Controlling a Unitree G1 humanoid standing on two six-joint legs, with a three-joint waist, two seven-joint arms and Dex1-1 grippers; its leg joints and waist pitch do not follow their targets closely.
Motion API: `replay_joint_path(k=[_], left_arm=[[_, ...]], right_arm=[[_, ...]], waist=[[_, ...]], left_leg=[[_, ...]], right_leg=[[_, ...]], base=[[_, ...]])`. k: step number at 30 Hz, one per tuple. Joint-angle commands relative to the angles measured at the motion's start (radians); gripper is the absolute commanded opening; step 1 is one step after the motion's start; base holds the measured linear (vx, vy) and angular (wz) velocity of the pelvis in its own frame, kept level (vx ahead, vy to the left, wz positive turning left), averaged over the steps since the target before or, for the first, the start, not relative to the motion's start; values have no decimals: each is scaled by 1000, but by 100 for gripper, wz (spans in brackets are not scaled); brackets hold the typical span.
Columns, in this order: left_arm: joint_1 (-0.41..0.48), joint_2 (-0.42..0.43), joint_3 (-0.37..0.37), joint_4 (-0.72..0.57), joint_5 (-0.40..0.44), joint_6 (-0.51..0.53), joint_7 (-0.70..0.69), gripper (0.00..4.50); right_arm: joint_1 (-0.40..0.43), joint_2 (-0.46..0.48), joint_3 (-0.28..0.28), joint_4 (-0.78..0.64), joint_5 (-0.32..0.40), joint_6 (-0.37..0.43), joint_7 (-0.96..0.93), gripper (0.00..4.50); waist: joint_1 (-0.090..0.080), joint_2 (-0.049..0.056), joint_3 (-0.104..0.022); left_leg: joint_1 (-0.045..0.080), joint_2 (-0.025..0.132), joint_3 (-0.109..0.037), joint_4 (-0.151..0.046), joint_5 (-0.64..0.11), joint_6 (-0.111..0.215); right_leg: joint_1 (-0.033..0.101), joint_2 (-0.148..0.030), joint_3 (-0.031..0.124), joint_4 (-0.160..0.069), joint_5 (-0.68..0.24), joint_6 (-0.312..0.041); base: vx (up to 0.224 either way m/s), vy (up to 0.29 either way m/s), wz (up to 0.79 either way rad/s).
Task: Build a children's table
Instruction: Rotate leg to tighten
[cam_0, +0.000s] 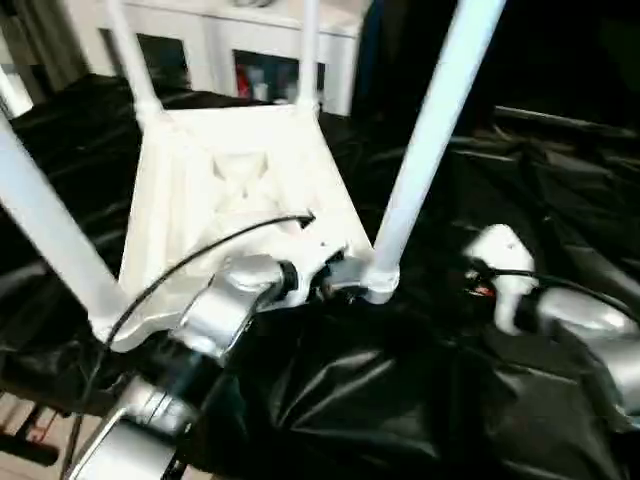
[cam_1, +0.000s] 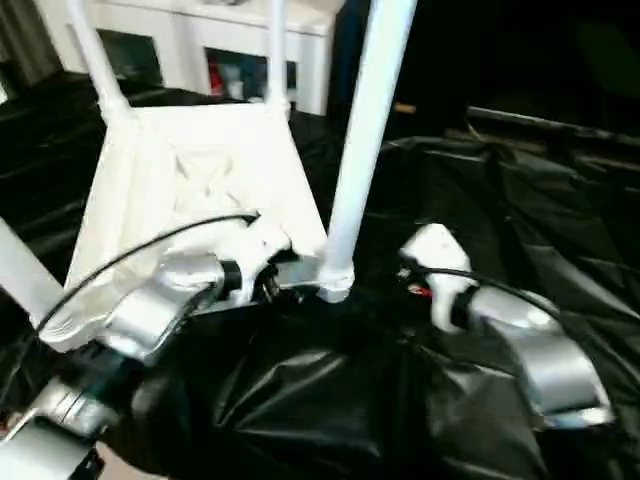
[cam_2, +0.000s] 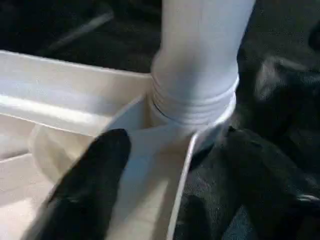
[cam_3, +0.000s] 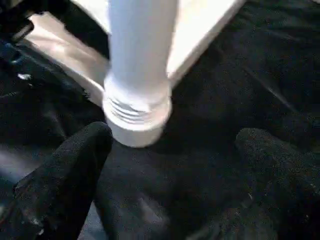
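Observation:
The children's table lies upside down on a black sheet, its white ribbed underside (cam_0: 230, 180) facing up. Four white legs stand in the corner sockets. The near right leg (cam_0: 430, 140) rises from its socket (cam_2: 192, 107). My left gripper (cam_2: 175, 190) is at that corner, open. One finger (cam_2: 90, 190) is over the underside and the other is over the sheet, with the top's rim between them. My right gripper (cam_3: 170, 185) is open just right of the same leg (cam_3: 140, 60), and the leg's base is ahead of its fingers.
A crinkled black plastic sheet (cam_0: 400, 380) covers the work surface. White cabinets (cam_0: 230, 50) stand behind the table. A black cable (cam_0: 200, 255) arcs over my left forearm. The near left leg (cam_0: 50, 230) leans out past my left arm.

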Motion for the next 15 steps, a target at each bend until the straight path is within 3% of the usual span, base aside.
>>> replay_joint_path(k=[1,2,5,6,10,12,15], left_arm=[[-22,6,-19,41,16,-30,-29,302],[-32,11,-22,75,12,-43,-54,287],[-41,14,-24,111,10,-53,-78,282],[-42,15,-24,116,12,-52,-76,250],[-45,26,-17,132,4,-61,-99,224],[-47,31,-13,137,-3,-66,-115,197],[-46,46,-2,148,-8,-84,-141,191]], right_arm=[[6,-8,-23,-24,6,-4,-4,450],[19,-2,-32,-48,23,7,-15,450],[31,21,-45,-63,24,-10,-56,450],[33,25,-46,-64,22,-14,-62,450],[41,57,-49,-79,25,-49,-72,450],[41,68,-54,-79,34,-58,-71,450],[38,68,-39,-81,37,-57,-60,450]], waist=[[5,0,-81],[5,-2,-81],[8,11,-81],[7,10,-81],[5,15,-79],[3,14,-78],[1,14,-77]], left_leg=[[6,21,-8,-64,-257,54],[7,19,-5,-63,-261,58],[10,21,-7,-65,-256,55],[11,21,-7,-66,-262,53],[13,21,-8,-68,-296,48],[12,20,-9,-69,-304,47],[14,20,-10,-69,-319,43]], right_leg=[[53,-54,33,-88,-389,-111],[54,-52,33,-90,-393,-114],[54,-54,32,-89,-402,-121],[54,-53,30,-90,-408,-122],[52,-54,27,-96,-460,-109],[52,-54,25,-99,-488,-97],[49,-54,24,-103,-515,-85]], base=[[0,0,0],[0,0,0],[0,0,0],[0,0,0],[0,0,0],[0,0,0],[0,0,0]])
